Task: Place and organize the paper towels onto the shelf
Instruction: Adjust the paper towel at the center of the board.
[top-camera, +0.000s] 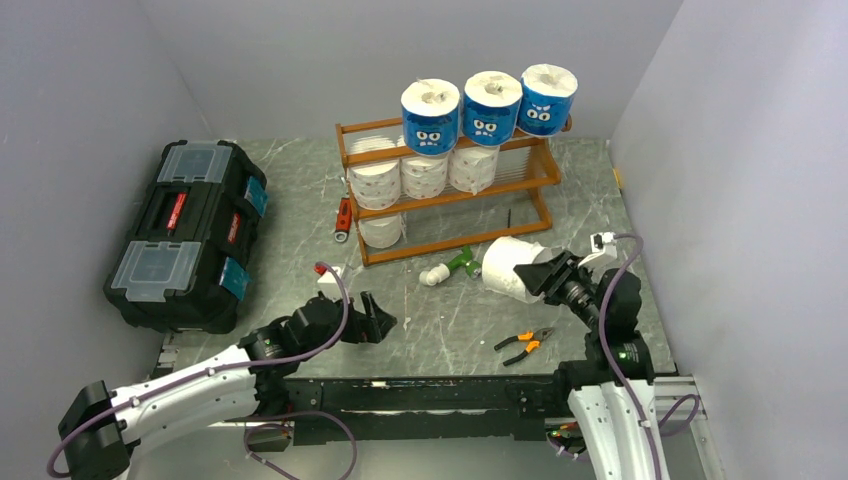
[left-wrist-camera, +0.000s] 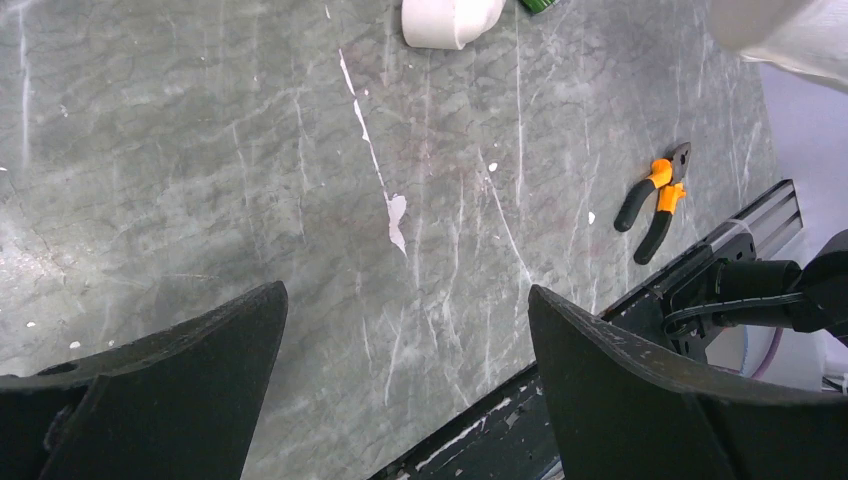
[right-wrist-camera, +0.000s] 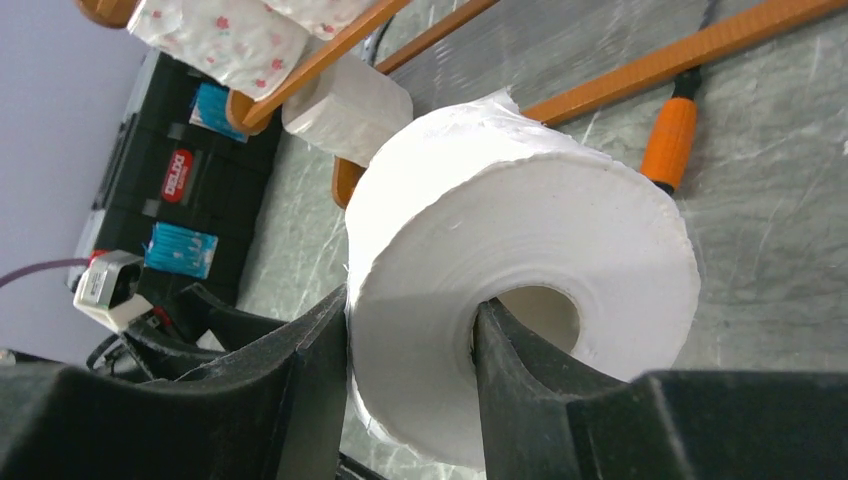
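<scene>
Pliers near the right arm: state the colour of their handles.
The pliers have orange handles with black grips, shown best in the left wrist view.

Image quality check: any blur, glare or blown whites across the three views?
Top external: even light, soft shadows, shelf sharp. Left wrist: table crisp, no glare, left gripper nearly black. Right wrist: white roll pinched by the right gripper is bright but keeps texture; toolbox behind looks slightly soft.
</scene>
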